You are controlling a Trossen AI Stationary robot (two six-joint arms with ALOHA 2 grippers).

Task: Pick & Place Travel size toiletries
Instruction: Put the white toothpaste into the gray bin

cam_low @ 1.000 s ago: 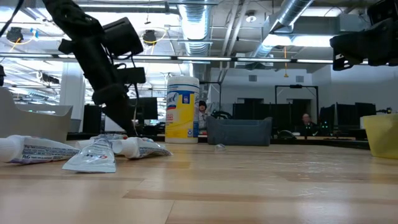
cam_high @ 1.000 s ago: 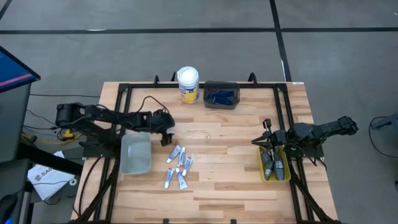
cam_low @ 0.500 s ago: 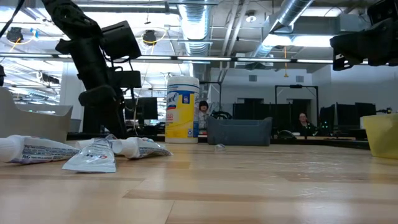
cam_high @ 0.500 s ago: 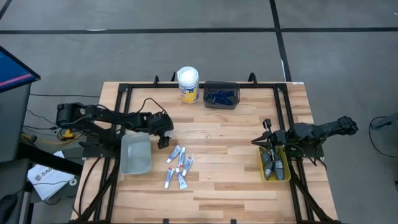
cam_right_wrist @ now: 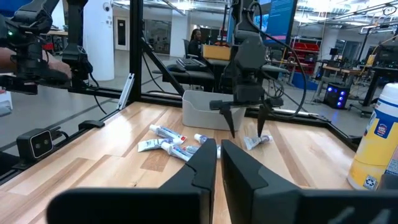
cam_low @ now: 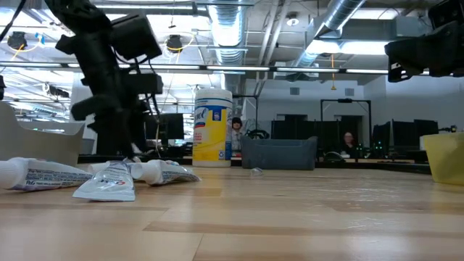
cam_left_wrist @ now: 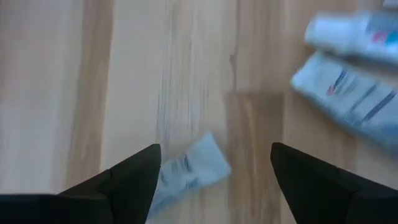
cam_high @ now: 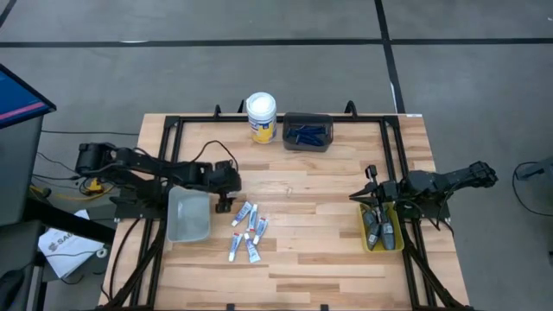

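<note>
Beside the clear plastic tray (cam_high: pixel 188 216), the left gripper (cam_high: pixel 225 204) hangs wide open, empty — over one small white-and-blue tube (cam_left_wrist: pixel 189 169); right gripper (cam_high: pixel 373 199) waits closed, empty.

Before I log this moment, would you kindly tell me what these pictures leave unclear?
- Contents of the dark tray: high view, the blue pieces are too small to count.
- Pods in the yellow tray: high view, partly covered by the right hand.
- Tube lettering: left wrist view, blurred.
- Clear tray interior: low view, hidden behind its wall.
</note>
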